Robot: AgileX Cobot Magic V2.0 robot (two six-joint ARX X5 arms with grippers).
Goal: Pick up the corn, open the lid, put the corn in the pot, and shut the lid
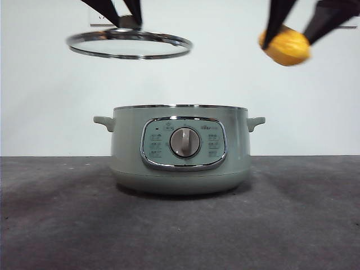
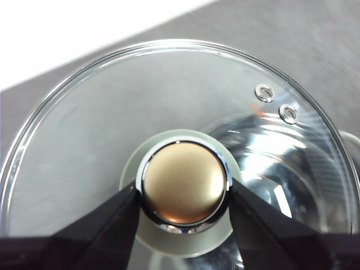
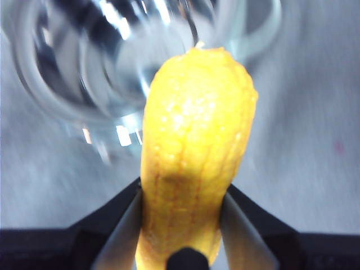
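Both grippers are loaded and raised above the pot (image 1: pixel 181 151), which stands uncovered on the grey table (image 1: pixel 304 225). Left gripper (image 2: pixel 184 194): jaws narrowed onto the knob (image 2: pixel 183 185) of the lid (image 1: pixel 129 44), pressing on either side of it and holding the lid roughly level, up and to one side of the pot. Right gripper (image 3: pixel 181 216): jaws closed about the lower part of the corn (image 3: pixel 194 152), held high at the pot's other side; the blurred metallic bowl behind the corn appears to be the pot's interior.
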